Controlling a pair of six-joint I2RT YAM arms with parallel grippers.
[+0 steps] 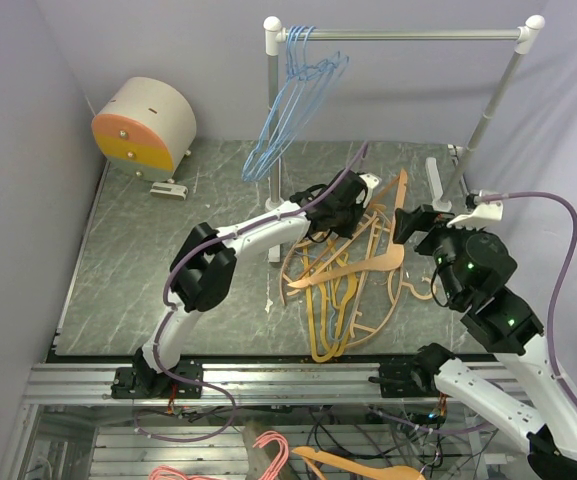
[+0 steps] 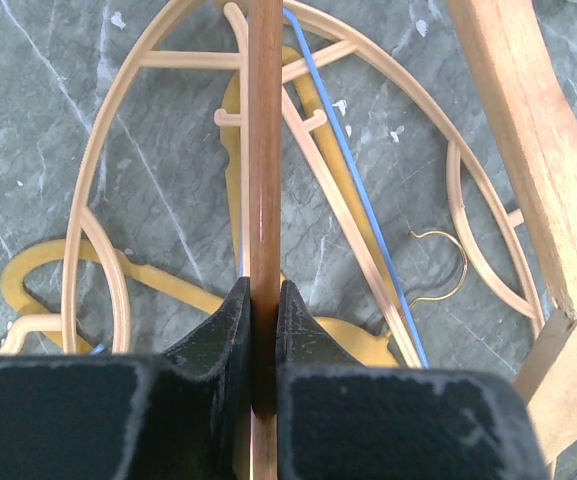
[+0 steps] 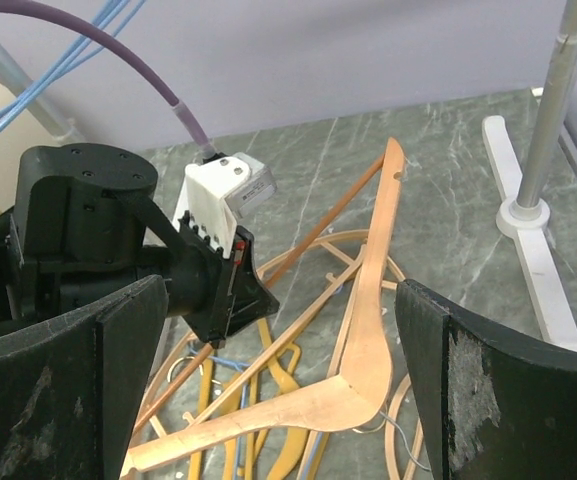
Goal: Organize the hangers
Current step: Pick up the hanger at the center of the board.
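A pile of tan and orange hangers (image 1: 343, 290) lies on the grey table, with a blue wire hanger (image 2: 353, 170) among them. My left gripper (image 1: 340, 222) is shut on the thin crossbar (image 2: 264, 150) of a wooden hanger (image 3: 368, 340), lifted above the pile. Several light-blue wire hangers (image 1: 293, 100) hang at the left end of the rail (image 1: 408, 34). My right gripper (image 1: 415, 228) is open and empty, just right of the wooden hanger, whose shoulder sits between its fingers (image 3: 488, 390) in the right wrist view.
The rack's left post (image 1: 272, 130) stands behind the left gripper, the right post (image 1: 488, 115) and its white foot (image 3: 528, 215) beside the right gripper. A cream and orange drum (image 1: 144, 128) sits at the far left corner. Pink hangers (image 1: 268, 450) lie below the table edge.
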